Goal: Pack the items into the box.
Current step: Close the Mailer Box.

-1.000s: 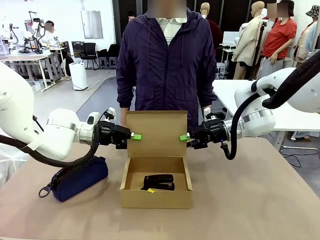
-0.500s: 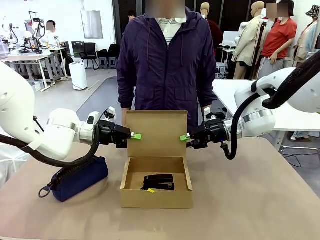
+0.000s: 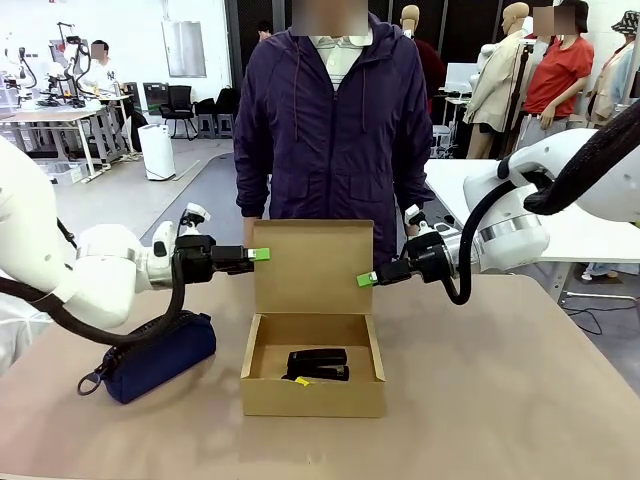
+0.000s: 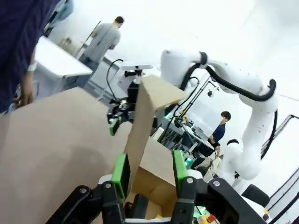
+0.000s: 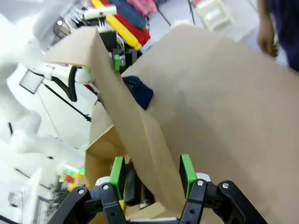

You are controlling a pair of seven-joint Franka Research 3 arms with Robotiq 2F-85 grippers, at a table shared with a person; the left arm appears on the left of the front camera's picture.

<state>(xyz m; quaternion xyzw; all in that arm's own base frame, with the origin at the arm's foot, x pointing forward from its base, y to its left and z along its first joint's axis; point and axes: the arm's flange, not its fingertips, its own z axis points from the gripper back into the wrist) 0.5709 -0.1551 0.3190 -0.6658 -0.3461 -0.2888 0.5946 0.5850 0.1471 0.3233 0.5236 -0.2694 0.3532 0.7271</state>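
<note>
The box [image 3: 312, 400] stands open mid-table with its flap lid [image 3: 315, 265] upright. Inside lie the black stapler [image 3: 320, 363] and, by the front wall, the yellow pen-like tool [image 3: 300, 381]. My left gripper [image 3: 258, 254] is at the lid's left edge, high up. In the left wrist view the lid [image 4: 149, 107] passes between the parted green pads of the left gripper [image 4: 149, 168]. My right gripper [image 3: 367, 279] is at the lid's right edge. The right wrist view shows the lid [image 5: 126, 107] running between the right gripper's [image 5: 152, 171] open fingers.
A navy zipped pouch [image 3: 150, 355] lies left of the box, under my left arm. A person in a dark jacket [image 3: 330, 130] stands just behind the lid at the far edge, arms down. The table right of the box is bare.
My left gripper has risen and drawn a little leftward along the lid's left edge. The right gripper's wrist has lifted, its tip staying at the lid's right edge. The lid stays upright.
</note>
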